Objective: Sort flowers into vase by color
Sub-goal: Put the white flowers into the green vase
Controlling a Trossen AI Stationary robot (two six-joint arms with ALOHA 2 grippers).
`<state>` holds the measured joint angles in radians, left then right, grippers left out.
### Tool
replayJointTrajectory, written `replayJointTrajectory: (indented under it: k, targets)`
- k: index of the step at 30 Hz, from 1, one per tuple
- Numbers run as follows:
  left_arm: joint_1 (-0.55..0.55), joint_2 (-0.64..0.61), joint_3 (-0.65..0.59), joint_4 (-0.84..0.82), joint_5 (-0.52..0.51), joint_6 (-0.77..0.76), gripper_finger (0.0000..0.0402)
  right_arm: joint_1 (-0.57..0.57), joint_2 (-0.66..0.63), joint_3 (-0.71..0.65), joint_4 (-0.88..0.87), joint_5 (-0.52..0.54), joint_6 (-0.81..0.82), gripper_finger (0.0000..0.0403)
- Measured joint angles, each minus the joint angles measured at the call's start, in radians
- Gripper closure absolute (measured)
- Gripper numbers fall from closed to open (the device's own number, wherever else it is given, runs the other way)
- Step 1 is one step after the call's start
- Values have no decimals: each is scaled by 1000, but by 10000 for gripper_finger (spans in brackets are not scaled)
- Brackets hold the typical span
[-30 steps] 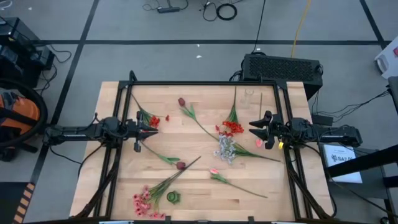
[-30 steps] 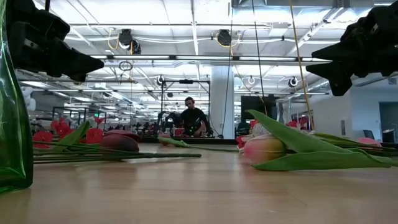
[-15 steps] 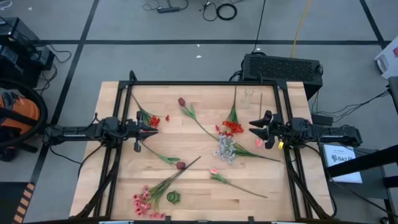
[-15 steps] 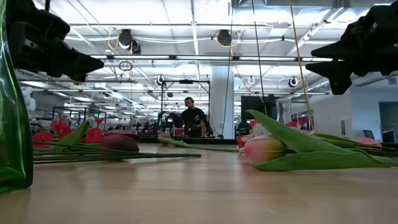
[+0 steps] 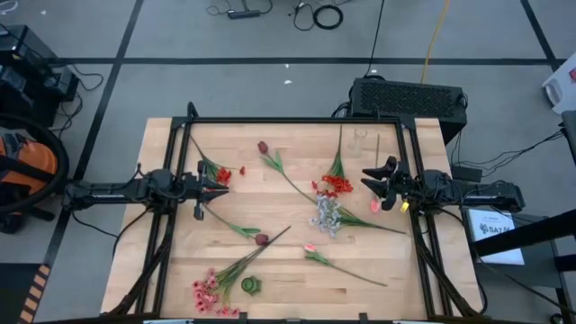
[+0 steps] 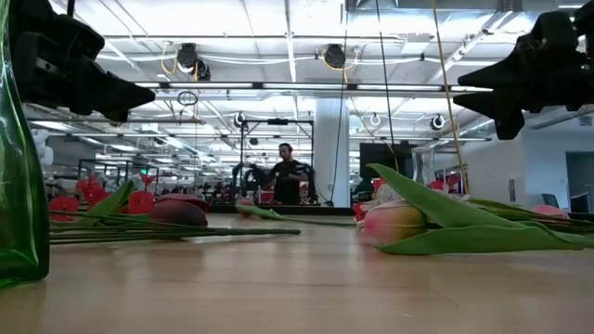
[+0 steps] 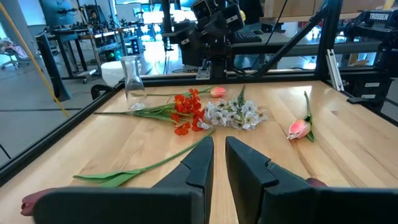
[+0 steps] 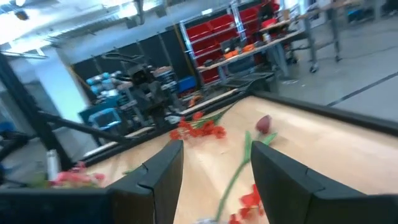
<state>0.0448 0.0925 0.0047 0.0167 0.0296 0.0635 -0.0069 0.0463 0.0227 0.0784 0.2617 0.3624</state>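
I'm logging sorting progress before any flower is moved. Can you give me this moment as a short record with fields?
left hand: empty, slightly parted, above the table's left side
right hand: open, empty, above the right side
green vase: near edge, no flowers in it
clear vase: far edge, empty
flowers: all lying on the table
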Motion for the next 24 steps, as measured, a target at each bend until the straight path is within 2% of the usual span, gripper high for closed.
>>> replayJointTrajectory:
  k: [5,9,16,22,24]
  targets:
    - [0,0,0,0,0,0,352,1,14,2,106,4,-8,222]
    - [0,0,0,0,0,0,352,1,70,75,63,85,-19,222]
    - [0,0,0,0,0,0,352,2,280,318,-118,157,-59,222]
    - [0,0,0,0,0,0,352,2,523,591,-415,150,-41,222]
    - [0,0,0,0,0,0,352,2,603,682,-527,108,-20,222]
